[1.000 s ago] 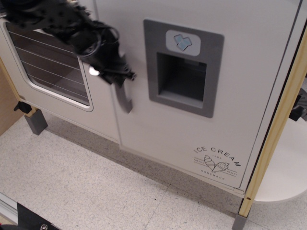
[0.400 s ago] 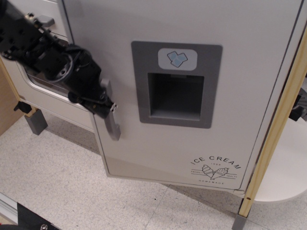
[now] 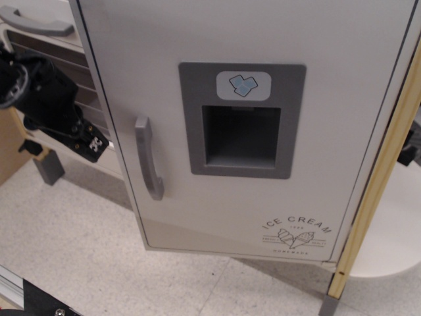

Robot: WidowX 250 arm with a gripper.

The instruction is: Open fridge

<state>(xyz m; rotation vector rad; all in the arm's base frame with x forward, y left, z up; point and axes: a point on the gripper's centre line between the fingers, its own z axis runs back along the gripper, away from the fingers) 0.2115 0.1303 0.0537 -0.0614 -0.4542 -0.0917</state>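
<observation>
The fridge door point(image 3: 263, 99) is white and stands swung partly out toward me on its right hinge side. It carries a grey vertical handle point(image 3: 148, 158), a grey recessed ice-dispenser panel point(image 3: 242, 122), a blue ice-cube sticker point(image 3: 244, 84) and the "ICE CREAM" print point(image 3: 297, 232). My black gripper point(image 3: 94, 145) is left of the door's free edge, apart from the handle and holding nothing. Its fingers read as one dark block, so I cannot tell whether they are open or shut.
The white oven door with a wire-rack window point(image 3: 82, 99) and horizontal grey handle point(image 3: 39, 23) is behind the gripper. A wooden post point(image 3: 388, 178) stands at the right, with a white rounded shelf point(image 3: 388, 237) beyond it. A grey leg point(image 3: 49, 168) stands on the speckled floor point(image 3: 85, 250).
The fridge door swung outward, its free edge moving left and toward me. The gripper let go of the handle and moved away to the left.
</observation>
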